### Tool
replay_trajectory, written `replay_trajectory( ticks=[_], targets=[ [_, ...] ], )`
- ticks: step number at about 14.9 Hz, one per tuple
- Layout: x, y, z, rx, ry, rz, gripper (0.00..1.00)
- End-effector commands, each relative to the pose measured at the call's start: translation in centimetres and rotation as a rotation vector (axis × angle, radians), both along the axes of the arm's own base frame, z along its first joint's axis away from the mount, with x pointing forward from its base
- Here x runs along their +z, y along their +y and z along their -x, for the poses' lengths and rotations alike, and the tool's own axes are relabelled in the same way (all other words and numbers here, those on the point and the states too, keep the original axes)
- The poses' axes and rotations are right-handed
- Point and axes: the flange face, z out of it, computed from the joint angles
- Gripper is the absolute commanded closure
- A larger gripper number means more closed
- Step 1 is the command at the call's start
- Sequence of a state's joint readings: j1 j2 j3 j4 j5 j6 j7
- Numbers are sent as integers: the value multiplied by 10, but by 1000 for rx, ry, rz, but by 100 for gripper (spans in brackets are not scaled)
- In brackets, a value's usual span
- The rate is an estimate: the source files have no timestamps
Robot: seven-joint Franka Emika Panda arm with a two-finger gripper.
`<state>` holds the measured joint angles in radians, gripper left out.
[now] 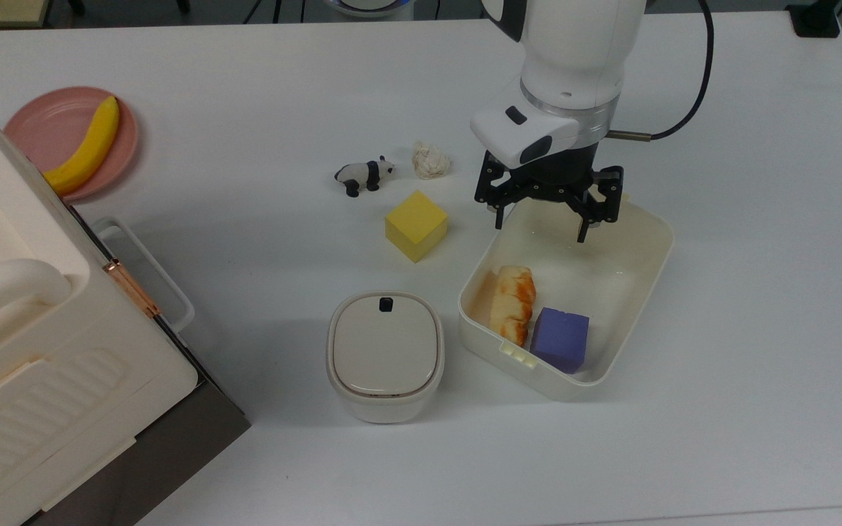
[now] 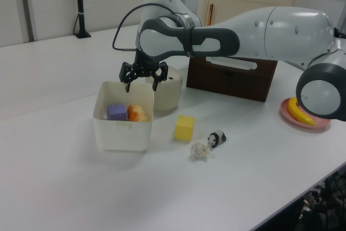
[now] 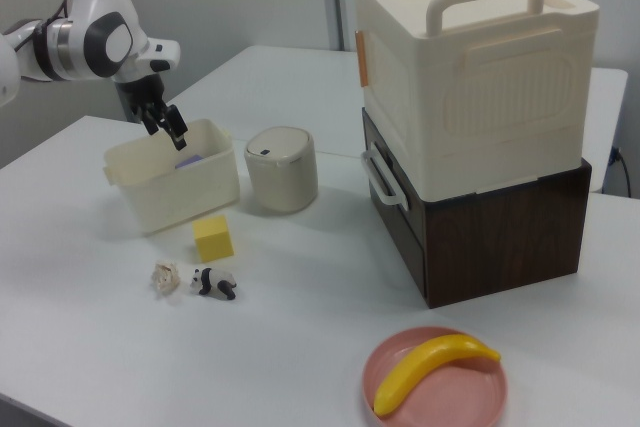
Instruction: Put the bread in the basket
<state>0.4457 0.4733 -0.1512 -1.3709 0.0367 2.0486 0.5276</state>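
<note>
End effector (image 1: 544, 212) sits right of centre in the top view, upper half of frame, fingers spread wide apart w/ nothing between them, hanging over the upper end of the basket (image 1: 651, 277). In the left view the end effector (image 2: 142, 78) is left of centre, above the basket (image 2: 121, 131) rim; in the right view the end effector (image 3: 165, 122) is at upper left, over the basket (image 3: 195, 192) far edge.

Bread (image 1: 512, 303) lies inside the basket, lower-left part in the top view, lengthwise along the wall, orange-brown top showing, touching or just beside a purple cube (image 1: 560, 340) to its right. Left view: bread (image 2: 137, 113) right of the purple cube (image 2: 116, 112), both in the tub.

Outside the basket, top view: yellow cube (image 1: 416, 225) just left of it, crumpled paper ball (image 1: 430, 160) and panda toy (image 1: 364, 175) above the cube, round lidded white bin (image 1: 385, 355) lower centre near the basket's lower-left corner. Far left: pink plate (image 1: 44, 128) w/ banana (image 1: 88, 146), and a cream box w/ handle (image 1: 41, 343) on a dark wood base, lower left. All on the white table (image 1: 245, 88).
</note>
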Motion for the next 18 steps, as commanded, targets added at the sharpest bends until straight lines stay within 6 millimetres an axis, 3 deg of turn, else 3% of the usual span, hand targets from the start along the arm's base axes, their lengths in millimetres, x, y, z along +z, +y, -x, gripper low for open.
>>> replay_trajectory(
  ticks=[1, 3, 6, 9, 10, 16, 18],
  targets=[
    [39, -14, 26, 23, 29, -20, 0],
    [58, -25, 46, 110, 77, 1, 0],
    [104, -67, 78, 170, 176, 21, 0],
    [131, -107, 99, 241, 228, 36, 0],
    [143, -140, 105, 276, 240, 36, 0],
    [151, -231, 111, 357, 257, 29, 0],
    [150, -243, 111, 376, 250, 28, 0]
  ],
)
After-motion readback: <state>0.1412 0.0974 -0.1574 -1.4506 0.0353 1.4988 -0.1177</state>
